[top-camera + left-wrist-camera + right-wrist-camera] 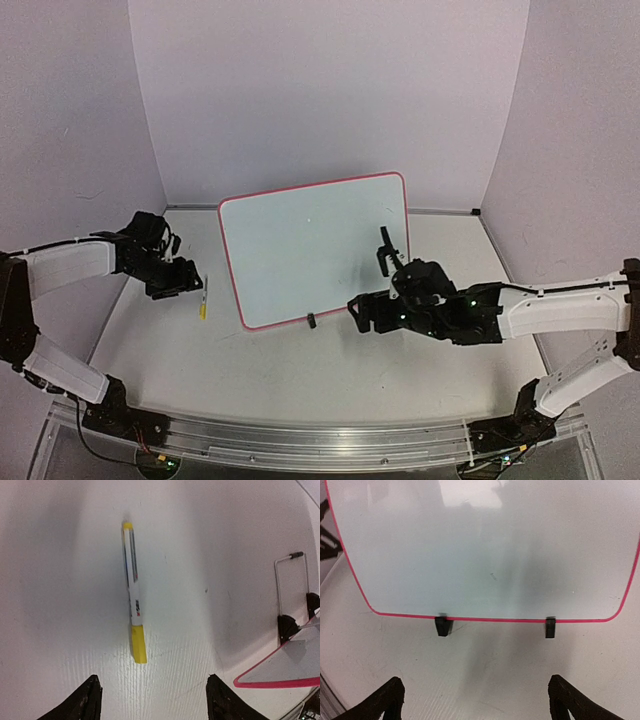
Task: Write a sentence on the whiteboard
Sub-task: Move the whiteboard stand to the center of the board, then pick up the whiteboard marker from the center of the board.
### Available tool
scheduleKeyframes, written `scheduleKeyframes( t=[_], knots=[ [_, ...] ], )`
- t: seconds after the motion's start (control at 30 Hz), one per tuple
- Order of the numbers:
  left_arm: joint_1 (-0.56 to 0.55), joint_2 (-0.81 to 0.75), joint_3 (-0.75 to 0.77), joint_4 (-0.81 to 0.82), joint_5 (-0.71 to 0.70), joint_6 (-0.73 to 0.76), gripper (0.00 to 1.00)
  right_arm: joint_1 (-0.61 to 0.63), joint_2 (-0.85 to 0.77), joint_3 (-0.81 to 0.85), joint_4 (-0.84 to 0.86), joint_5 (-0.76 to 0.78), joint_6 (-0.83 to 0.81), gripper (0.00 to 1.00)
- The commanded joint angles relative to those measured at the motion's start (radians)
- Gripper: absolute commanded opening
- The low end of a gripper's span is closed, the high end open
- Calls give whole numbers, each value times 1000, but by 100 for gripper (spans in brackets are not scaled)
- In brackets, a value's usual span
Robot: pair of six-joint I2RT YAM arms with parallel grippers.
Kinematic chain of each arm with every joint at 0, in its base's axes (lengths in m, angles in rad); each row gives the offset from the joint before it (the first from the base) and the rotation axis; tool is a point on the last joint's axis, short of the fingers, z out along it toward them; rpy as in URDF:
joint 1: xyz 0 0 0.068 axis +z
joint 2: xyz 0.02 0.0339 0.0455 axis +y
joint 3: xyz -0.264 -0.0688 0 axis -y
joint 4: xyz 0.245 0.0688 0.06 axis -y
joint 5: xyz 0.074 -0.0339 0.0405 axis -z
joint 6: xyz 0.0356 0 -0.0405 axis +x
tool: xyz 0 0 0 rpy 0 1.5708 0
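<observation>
The whiteboard [315, 250] is white with a red-pink rim and stands on two small black feet [443, 625] at mid table. Its face [485, 545] is blank, so no sentence shows on it. A white marker with a yellow cap [204, 300] lies flat on the table left of the board. My left gripper [185, 280] is open and empty just beside it. In the left wrist view the marker [134, 595] lies just ahead of the open fingers [152, 700]. My right gripper [360, 312] is open and empty in front of the board's lower edge, facing it [475, 700].
A thin wire stand [290, 580] props the board from behind. The board's rim corner [295, 680] shows at the right of the left wrist view. Pale walls close in the table at the back and both sides. A metal rail [320, 440] runs along the near edge.
</observation>
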Motion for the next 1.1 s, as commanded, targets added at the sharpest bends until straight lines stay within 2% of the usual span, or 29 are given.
scheduleKeyframes(
  t=[0.0, 0.27, 0.5, 0.7, 0.9, 1.07],
  knots=[
    [-13, 35, -39, 85, 68, -98, 64, -93, -88, -58, 0, -79, 12, 96],
    [-14, 126, -48, 106, 94, -101, 49, -109, -129, -80, 3, -117, 40, 96],
    [-14, 207, -4, 95, 59, -77, 44, -109, -139, -88, 21, -150, 51, 95],
    [-14, 286, 37, 88, 75, -57, 28, -110, -133, -98, 55, -172, 66, 95],
    [-13, 314, 51, 68, 30, -44, 22, -109, -112, -98, 63, -173, 80, 95],
    [-14, 345, 62, 59, 28, -26, 12, -109, -98, -94, 66, -172, 81, 95]
  ],
)
